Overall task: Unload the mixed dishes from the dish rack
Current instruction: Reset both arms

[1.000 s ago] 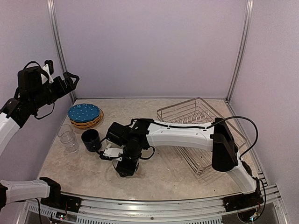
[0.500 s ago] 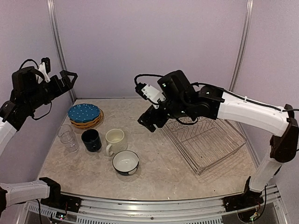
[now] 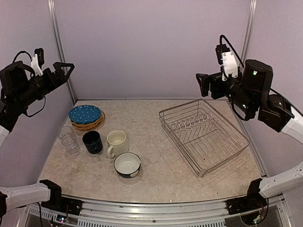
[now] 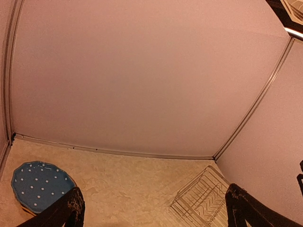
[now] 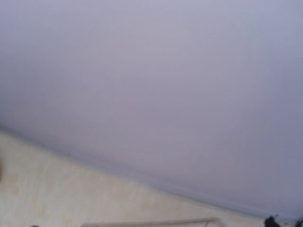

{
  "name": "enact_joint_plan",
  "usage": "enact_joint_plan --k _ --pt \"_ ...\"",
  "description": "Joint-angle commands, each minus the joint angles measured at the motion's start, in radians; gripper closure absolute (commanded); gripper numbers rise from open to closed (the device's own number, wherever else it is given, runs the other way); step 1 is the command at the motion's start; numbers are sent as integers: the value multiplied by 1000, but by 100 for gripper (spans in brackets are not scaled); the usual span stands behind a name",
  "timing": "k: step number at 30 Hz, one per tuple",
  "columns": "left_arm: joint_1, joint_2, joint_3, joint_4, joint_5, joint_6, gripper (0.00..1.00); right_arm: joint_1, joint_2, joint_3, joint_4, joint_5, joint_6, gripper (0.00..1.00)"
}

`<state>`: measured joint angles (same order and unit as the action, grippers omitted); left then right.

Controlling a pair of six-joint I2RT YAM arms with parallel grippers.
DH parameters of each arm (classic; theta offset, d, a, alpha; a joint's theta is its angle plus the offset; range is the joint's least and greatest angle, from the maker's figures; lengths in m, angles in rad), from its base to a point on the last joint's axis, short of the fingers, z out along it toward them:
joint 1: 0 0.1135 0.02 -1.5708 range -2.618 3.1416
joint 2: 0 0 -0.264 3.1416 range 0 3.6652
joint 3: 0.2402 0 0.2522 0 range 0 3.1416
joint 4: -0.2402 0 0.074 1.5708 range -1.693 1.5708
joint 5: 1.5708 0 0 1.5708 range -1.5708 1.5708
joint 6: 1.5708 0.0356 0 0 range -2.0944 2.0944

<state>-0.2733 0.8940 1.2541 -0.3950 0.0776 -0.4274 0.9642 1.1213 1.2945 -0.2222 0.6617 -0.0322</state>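
Note:
The dish rack (image 3: 204, 137) stands on the right of the table with nothing in it; it also shows as the rack (image 4: 201, 201) in the left wrist view. The dishes stand on the left: a blue white-dotted plate (image 3: 85, 114) on top of orange plates (image 3: 88, 125), a clear glass (image 3: 69, 140), a navy mug (image 3: 92, 142), a cream mug (image 3: 116, 142) and a bowl with a white inside (image 3: 127, 164). My left gripper (image 3: 62, 73) hangs open high over the far left, the blue plate (image 4: 40, 184) below it. My right gripper (image 3: 202, 84) is open and empty, high over the rack's far right.
The back wall and metal corner posts (image 3: 60, 52) close in the table. The right wrist view is blurred and shows only wall, table and the rack's rim (image 5: 151, 222). Bare tabletop (image 3: 142, 118) lies between the dishes and the rack.
My right gripper let go of the bowl, opened, and swung up and right from the table's middle to high above the rack. My left gripper drifted slightly left.

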Motion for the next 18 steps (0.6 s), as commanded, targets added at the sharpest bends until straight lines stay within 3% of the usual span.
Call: enact_joint_plan --k 1,18 --pt "5 -32 55 -14 -17 39 1 1 -130 -79 163 59 -92 0" --pt "5 -105 55 -18 -59 45 1 1 -246 -113 185 63 -127 0"
